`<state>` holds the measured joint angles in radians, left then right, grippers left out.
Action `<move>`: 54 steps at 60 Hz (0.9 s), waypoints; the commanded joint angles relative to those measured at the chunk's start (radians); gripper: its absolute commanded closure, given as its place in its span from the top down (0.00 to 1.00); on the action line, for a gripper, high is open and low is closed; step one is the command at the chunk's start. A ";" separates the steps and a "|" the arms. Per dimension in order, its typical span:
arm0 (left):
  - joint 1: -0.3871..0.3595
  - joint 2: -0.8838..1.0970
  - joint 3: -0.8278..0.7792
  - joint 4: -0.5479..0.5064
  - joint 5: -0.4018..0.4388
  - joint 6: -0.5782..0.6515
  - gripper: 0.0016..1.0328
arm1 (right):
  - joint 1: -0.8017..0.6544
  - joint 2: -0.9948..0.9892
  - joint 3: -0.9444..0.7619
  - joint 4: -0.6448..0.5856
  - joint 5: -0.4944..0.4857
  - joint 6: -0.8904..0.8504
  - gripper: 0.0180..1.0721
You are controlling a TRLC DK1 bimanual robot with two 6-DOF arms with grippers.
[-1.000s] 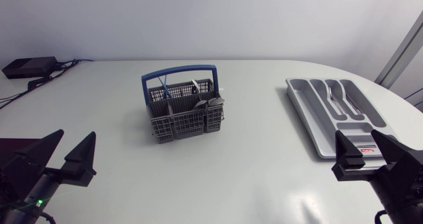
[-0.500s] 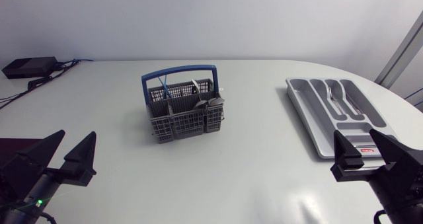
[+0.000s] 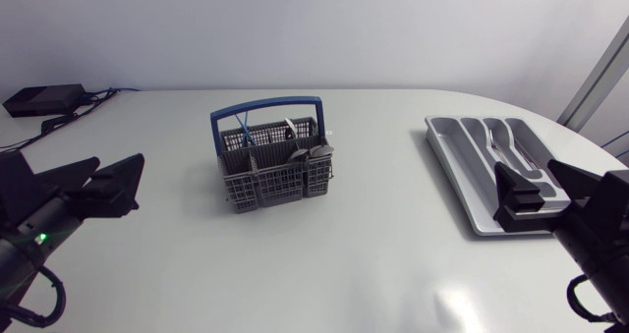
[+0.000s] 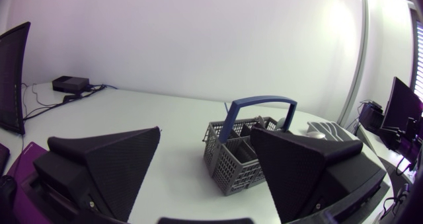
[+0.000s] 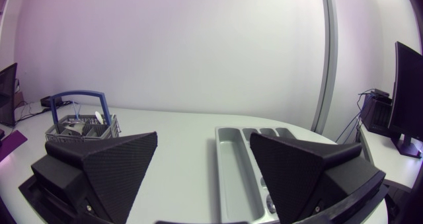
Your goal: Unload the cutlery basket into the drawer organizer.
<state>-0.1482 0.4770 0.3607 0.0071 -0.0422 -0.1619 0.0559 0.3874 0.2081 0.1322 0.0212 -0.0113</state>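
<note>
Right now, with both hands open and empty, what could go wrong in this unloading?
1. The blue handle arches over the cutlery basket; the broad left hand may catch it reaching in.
2. The cutlery leans bunched together, so a grasp may lift several pieces or drag the basket.
3. The right hand sits close to the near end of the drawer organizer and could knock it.

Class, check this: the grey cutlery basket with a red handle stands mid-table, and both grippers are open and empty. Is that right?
No. The head view shows the handle is blue, not red. The grey cutlery basket does stand mid-table, and the left gripper and right gripper are open and empty.
</note>
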 commanded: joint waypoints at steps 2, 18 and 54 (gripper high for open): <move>-0.021 0.132 0.092 -0.001 -0.062 -0.027 0.93 | 0.038 0.088 0.045 0.018 0.026 -0.006 0.95; -0.103 0.591 0.379 -0.187 -0.127 0.174 0.93 | 0.148 0.318 0.215 -0.123 0.108 -0.009 0.95; -0.152 1.043 0.563 0.094 -0.150 0.173 0.84 | 0.231 0.622 0.444 -0.330 -0.043 -0.138 0.95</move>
<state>-0.2779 1.4624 0.8814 0.0887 -0.1730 0.0013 0.2745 0.9798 0.6273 -0.1844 -0.0154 -0.1333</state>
